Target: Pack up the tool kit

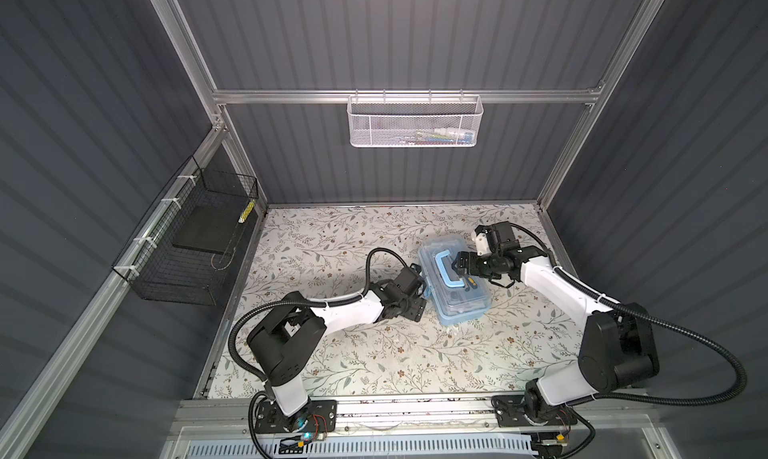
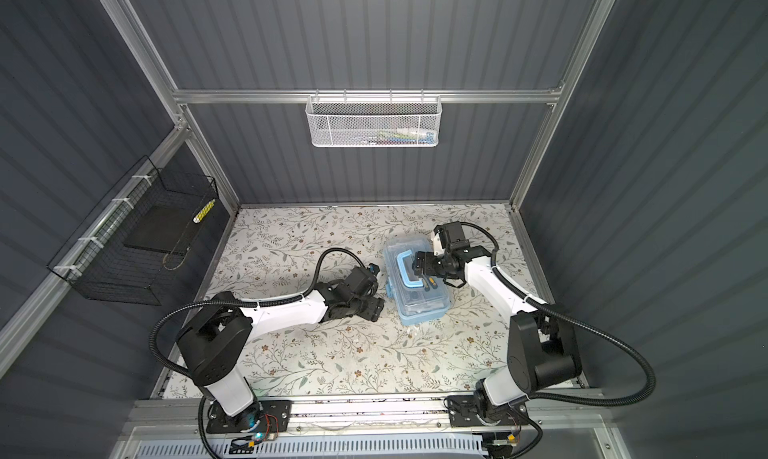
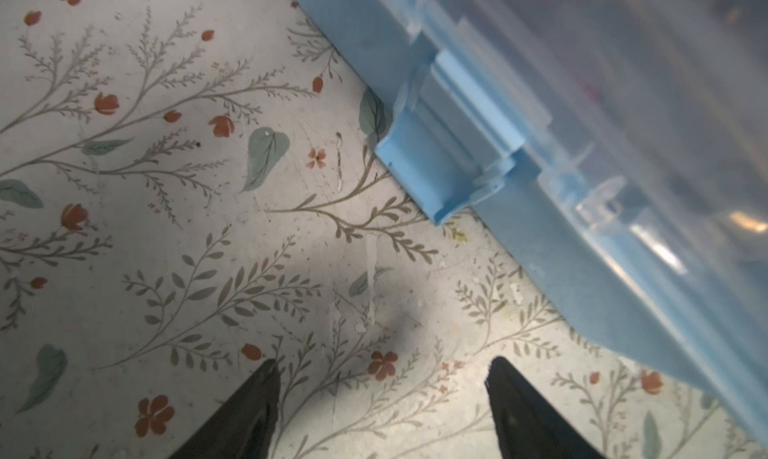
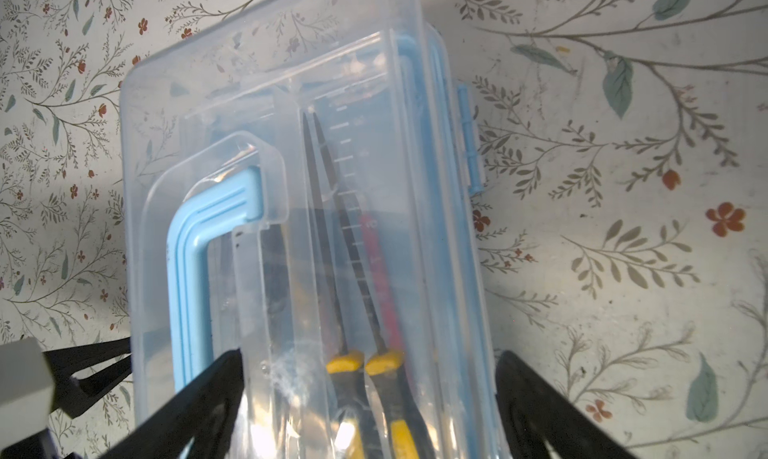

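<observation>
The tool kit [image 1: 461, 307] [image 2: 419, 307] lies with its lid facing up on the floral table [image 1: 332, 245], right of centre in both top views. The right gripper [image 1: 459, 266] [image 4: 370, 355] hangs over the clear lid, jaws spread wide, one finger beside the blue arched handle [image 4: 187, 270] and the other out by the box's long edge, gripping nothing. The left gripper [image 1: 417, 307] [image 3: 382, 365] sits low just beside the opposite long side near a blue latch [image 3: 436, 162], jaws parted over bare table and empty. The box is light blue and rectangular, and through the lid show tools [image 4: 386, 394] with yellow-and-black grips and a red-shafted tool [image 4: 374, 249].
</observation>
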Action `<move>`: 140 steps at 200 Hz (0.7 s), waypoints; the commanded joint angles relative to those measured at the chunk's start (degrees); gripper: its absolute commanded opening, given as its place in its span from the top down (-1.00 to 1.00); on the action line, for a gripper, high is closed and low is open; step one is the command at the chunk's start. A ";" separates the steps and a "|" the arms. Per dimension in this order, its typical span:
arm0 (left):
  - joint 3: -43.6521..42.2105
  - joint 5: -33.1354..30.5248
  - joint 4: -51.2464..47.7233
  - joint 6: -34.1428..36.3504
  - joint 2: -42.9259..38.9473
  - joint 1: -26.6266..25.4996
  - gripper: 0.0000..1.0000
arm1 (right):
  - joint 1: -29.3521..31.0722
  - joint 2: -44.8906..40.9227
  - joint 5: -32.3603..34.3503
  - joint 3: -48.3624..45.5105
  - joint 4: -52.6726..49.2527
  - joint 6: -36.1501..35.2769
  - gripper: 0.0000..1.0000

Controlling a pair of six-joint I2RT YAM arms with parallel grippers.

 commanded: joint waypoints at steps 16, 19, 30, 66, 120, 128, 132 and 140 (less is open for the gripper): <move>-4.51 -1.36 12.68 8.97 1.31 -1.21 -0.72 | 0.14 0.75 0.62 0.15 -0.74 -1.72 -0.90; -4.77 -1.50 13.34 9.28 1.53 -1.25 -0.73 | 0.14 0.84 0.39 0.10 -0.49 -1.85 -0.90; -5.18 -1.98 15.15 10.11 2.33 -1.31 -0.77 | 0.07 1.19 -0.03 0.05 -0.15 -2.43 -0.90; -5.62 -2.30 21.19 12.49 5.21 -1.32 -0.90 | -0.69 2.81 -0.79 1.00 -0.10 -3.56 -0.90; -4.88 -7.06 29.01 13.27 11.44 -1.32 -0.92 | -2.21 3.45 -1.17 1.99 -0.45 -4.11 -0.91; -5.25 -7.76 30.83 13.26 11.93 -1.32 -0.92 | -2.30 3.52 -1.25 2.06 -0.59 -4.29 -0.91; -5.46 -8.09 31.67 13.09 12.15 -1.32 -0.92 | -2.32 3.61 -1.26 2.14 -0.73 -4.35 -0.91; -5.61 -8.97 33.06 12.92 12.61 -1.36 -0.92 | -2.48 3.71 -1.14 2.24 -0.82 -4.46 -0.91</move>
